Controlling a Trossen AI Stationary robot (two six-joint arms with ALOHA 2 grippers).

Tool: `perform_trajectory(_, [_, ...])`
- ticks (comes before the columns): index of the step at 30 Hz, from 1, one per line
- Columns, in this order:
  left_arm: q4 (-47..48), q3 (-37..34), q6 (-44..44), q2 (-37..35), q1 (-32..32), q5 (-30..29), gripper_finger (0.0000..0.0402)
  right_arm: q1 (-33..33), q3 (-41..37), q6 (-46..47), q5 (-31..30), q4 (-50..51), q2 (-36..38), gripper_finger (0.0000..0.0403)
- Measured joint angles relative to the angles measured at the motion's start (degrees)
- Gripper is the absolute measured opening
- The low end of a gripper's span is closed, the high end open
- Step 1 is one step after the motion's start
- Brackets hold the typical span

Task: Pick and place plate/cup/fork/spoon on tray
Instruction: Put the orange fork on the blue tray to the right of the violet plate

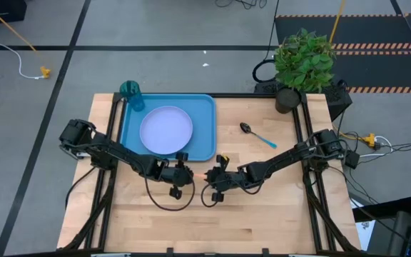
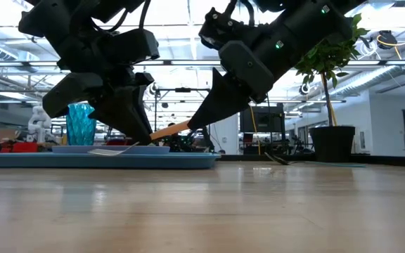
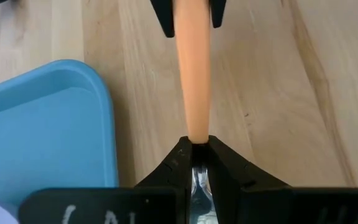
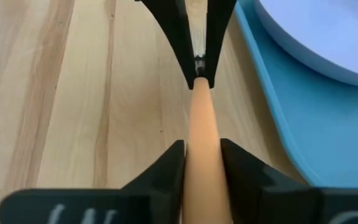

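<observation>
The fork (image 1: pixel 202 175), with an orange-tan handle, is held between both grippers just off the tray's (image 1: pixel 204 107) near right corner. My left gripper (image 1: pixel 193 173) is shut on its neck end and my right gripper (image 1: pixel 210 175) on its handle. The pale plate (image 1: pixel 166 130) lies flat in the blue tray. The teal cup (image 1: pixel 131 93) stands upright at the tray's far left corner. The spoon (image 1: pixel 257 134), with a light-blue handle, lies flat on the table to the right of the tray. My left gripper pinches the fork between its two fingertips where the orange handle meets the metal neck (image 3: pixel 196 140), slanting steeply down from the table's left, along the fork. The metal neck (image 3: pixel 199 186) runs back between the fingers. The fork is clear of the table. My right gripper pinches the orange handle (image 4: pixel 202 134) between its two fingers, toward the free end, coming from the table's right and slanting down, along the fork. In the low view the handle (image 2: pixel 169 131) slopes down toward the left gripper, above the table.
A potted plant (image 1: pixel 304 64) stands at the table's far right corner. Bare wood (image 1: pixel 212 221) lies near the front edge. The tray's raised rim (image 3: pixel 104 106) is close beside the left gripper.
</observation>
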State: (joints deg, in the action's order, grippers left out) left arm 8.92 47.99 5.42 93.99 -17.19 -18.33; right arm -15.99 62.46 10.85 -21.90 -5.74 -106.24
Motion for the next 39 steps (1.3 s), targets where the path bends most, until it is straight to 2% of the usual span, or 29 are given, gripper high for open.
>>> perform_trajectory(8, [-0.10,0.00,-2.83,0.01,-0.04,0.18,0.0044,0.00,0.00,-0.04,-0.16,0.01,0.00,0.0066])
perform_trajectory(15, [2.20,2.67,-3.62,-0.30,-0.31,-1.21,0.0113,0.16,0.00,1.08,-1.28,0.01,0.13,0.0063])
perform_trajectory(23, [18.07,12.58,-2.83,-5.48,-1.44,-6.31,0.0173,0.17,-0.04,5.83,-5.30,0.12,2.24,0.0063])
perform_trajectory(30, [28.60,14.69,-7.17,-13.24,-2.11,-13.03,0.0171,1.49,-0.04,7.12,-12.05,1.22,4.11,0.0064])
perform_trajectory(36, [32.63,14.71,-8.65,-19.00,-1.92,-16.93,0.0148,3.67,-0.15,9.70,-11.83,-0.58,4.09,0.0067])
perform_trajectory(39, [33.69,14.71,-9.56,-21.01,-1.79,-17.43,0.0137,4.27,-0.84,9.14,-6.69,-4.07,4.07,0.0068])
